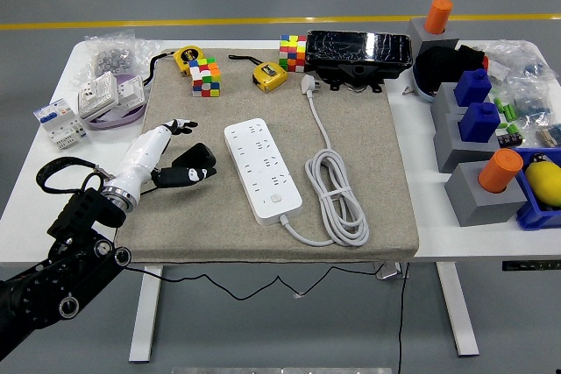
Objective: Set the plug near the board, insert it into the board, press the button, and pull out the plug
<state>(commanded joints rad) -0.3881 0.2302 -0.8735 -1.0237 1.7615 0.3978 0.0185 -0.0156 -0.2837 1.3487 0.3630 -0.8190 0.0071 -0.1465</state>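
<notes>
A white power strip point(262, 169) lies diagonally on the grey mat point(368, 172), its round button point(277, 200) near the front end. Its white cord point(336, 186) is coiled to the right and ends in a white plug point(308, 83) at the back. My left hand point(180, 153) reaches in from the lower left and sits just left of the strip. Its thumb and lower fingers point(186, 175) are closed on a small black plug point(200, 157), held low over the mat. The upper fingers point(182, 124) stick out, spread. A narrow gap separates the black plug from the strip's left edge.
Two colour cubes point(205, 76) point(293, 52), two yellow tape measures point(270, 74) and a black wrapped box point(358, 50) line the mat's back. White electrical parts point(96, 102) lie at the left. Grey and blue blocks with orange cylinders point(478, 183) stand at the right.
</notes>
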